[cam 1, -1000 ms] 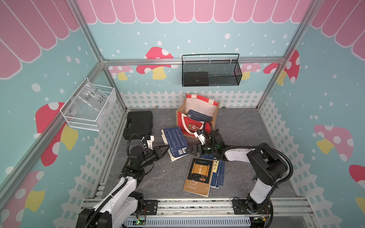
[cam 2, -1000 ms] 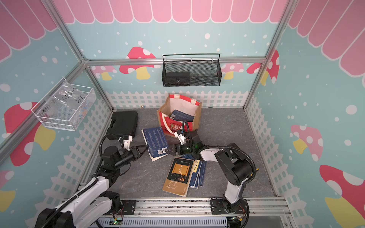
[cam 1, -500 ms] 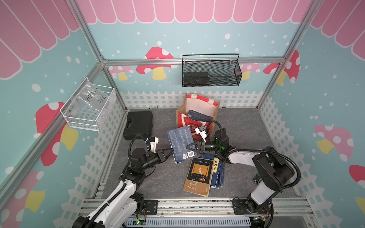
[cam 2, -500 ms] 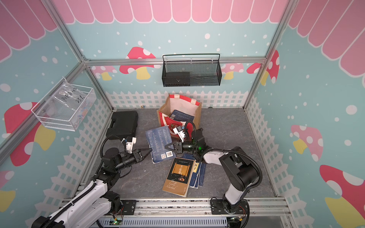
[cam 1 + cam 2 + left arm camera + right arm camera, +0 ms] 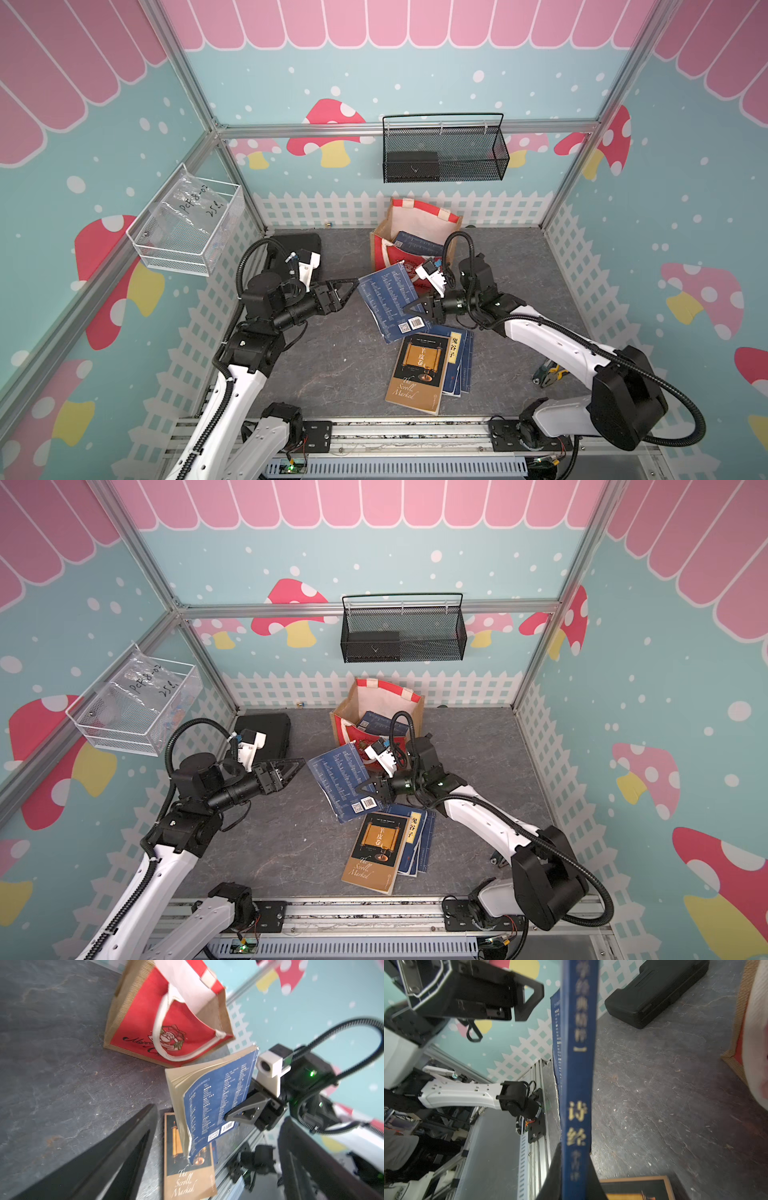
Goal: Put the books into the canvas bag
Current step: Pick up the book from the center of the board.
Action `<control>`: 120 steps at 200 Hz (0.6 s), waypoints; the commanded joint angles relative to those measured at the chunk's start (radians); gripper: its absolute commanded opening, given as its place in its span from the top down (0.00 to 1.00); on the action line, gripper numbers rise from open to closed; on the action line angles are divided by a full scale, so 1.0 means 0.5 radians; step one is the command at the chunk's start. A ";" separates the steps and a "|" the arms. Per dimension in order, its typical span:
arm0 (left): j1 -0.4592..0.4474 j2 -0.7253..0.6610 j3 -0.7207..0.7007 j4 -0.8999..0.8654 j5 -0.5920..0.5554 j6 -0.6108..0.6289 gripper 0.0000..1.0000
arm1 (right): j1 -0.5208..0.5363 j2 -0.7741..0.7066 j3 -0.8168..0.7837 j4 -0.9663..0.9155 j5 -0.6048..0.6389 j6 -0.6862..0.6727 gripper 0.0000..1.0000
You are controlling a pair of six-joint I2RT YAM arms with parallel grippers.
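A dark blue paperback (image 5: 388, 299) (image 5: 338, 781) is up off the grey floor (image 5: 332, 365). The cover facing the camera carries columns of small white print, with a barcode and a QR square near its lower corner. From the left wrist camera its cream pages fan slightly and the lower corner droops (image 5: 216, 1105). The spine shows gold Chinese characters in the right wrist view (image 5: 578, 1084).

The right gripper (image 5: 409, 309) (image 5: 359, 789) is clamped on this book from the spine side, one finger on each cover (the black finger lies flat on the printed cover just above the barcode). The left gripper (image 5: 351, 291) (image 5: 297, 769) stands just beside the book's opposite edge, jaws spread wide and gripping nothing. The left wrist view shows a gap between finger and pages.

Just behind the held book stands the canvas bag (image 5: 384, 253) (image 5: 345, 729) (image 5: 145, 1022), upright and open. It has a red front, tan sides and a white handle looping over a Santa print. Another blue book (image 5: 415, 245) (image 5: 374, 721) leans inside it.

Below the held book, nearer the rail, a black-and-tan book (image 5: 419, 370) (image 5: 376, 848) with a gold scroll lies flat on top of a few blue books (image 5: 461, 365) (image 5: 419, 841). Whether the drooping corner touches it I cannot tell.

A black case (image 5: 299, 245) (image 5: 270, 733) lies by the left wall, behind the left arm.
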 commanded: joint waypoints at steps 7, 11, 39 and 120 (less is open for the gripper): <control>-0.017 0.113 0.147 -0.358 0.416 0.432 0.01 | 0.000 -0.136 -0.005 -0.446 -0.139 -0.397 1.00; -0.025 0.125 0.170 -0.392 0.438 0.486 0.01 | -0.002 -0.156 -0.010 -0.479 -0.151 -0.426 1.00; -0.191 0.229 0.310 -0.609 0.480 0.752 0.01 | -0.001 -0.266 -0.037 -0.687 -0.243 -0.610 1.00; -0.704 0.487 0.545 -0.975 0.142 1.152 0.03 | 0.160 -0.357 -0.059 -0.768 -0.423 -0.757 1.00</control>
